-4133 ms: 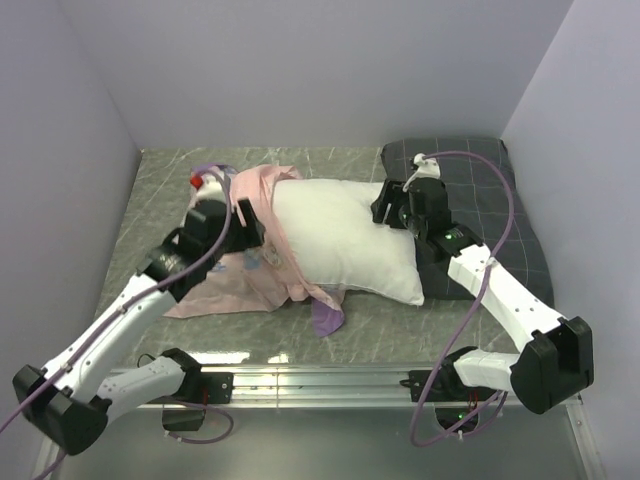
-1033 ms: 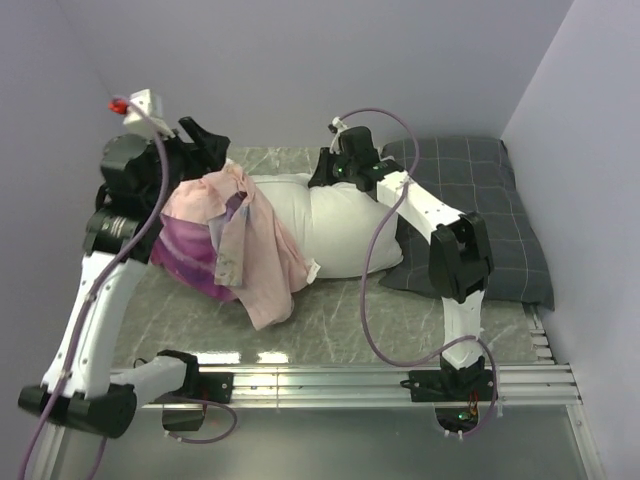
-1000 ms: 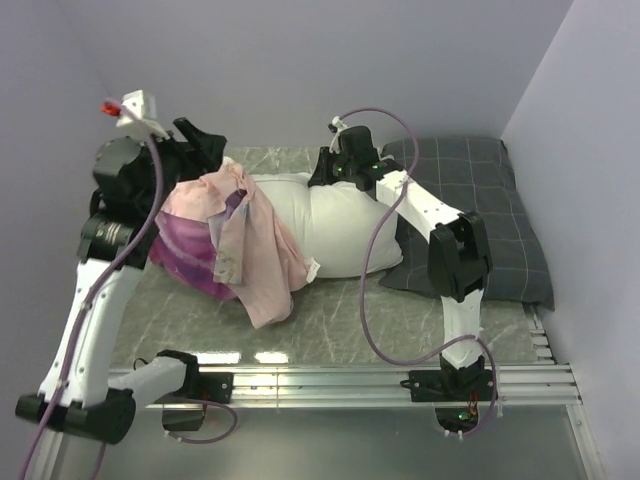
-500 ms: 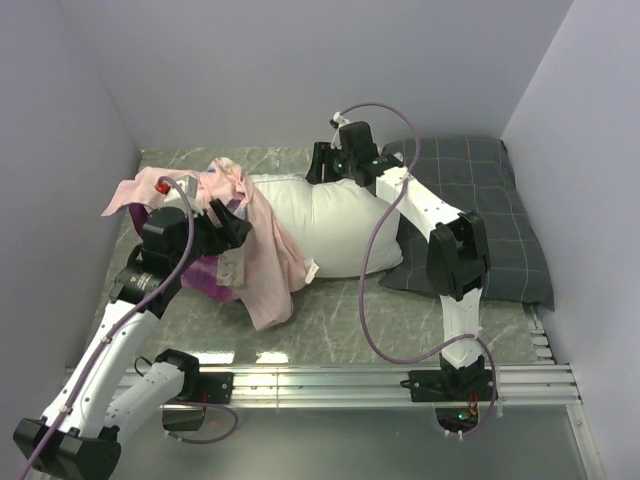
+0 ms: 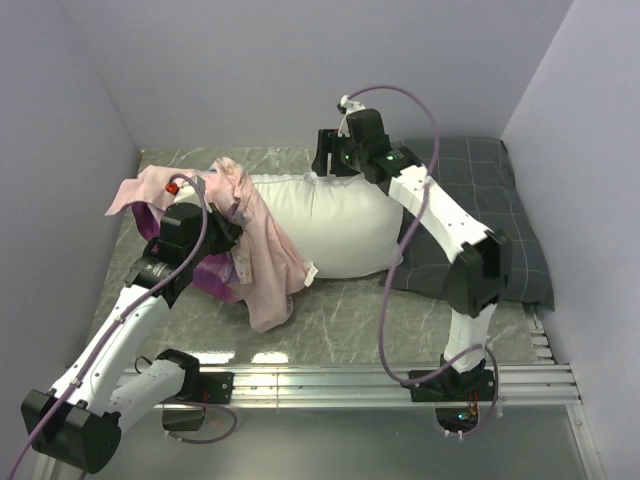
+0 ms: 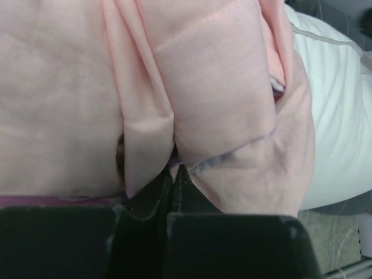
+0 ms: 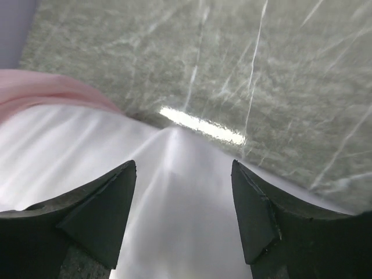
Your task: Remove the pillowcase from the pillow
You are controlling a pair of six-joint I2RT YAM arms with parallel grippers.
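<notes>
The white pillow (image 5: pixel 340 225) lies across the middle of the marbled table (image 5: pixel 350 310), its right end resting against a dark grey checked pillow (image 5: pixel 490 200); the pillowcase (image 5: pixel 265 260) is bunched over the white pillow's left end, mostly showing its pale pink inner side, with a strip of purple visible low on the left; one flap trails down onto the table at the near side and another spreads out toward the left wall. The left gripper (image 6: pixel 172 174) is buried in this bunch; its jaws are pressed together, and a fold of the pink fabric runs down into the seam between them, so it appears pinched there. The right gripper (image 7: pixel 183 203) hovers over the far edge of the white pillow, near its middle; its fingers (image 7: pixel 99 215) stand wide apart, with only the pillow's white surface showing between them and nothing gripped; a sliver of pink fabric shows at the left of the right wrist view.
</notes>
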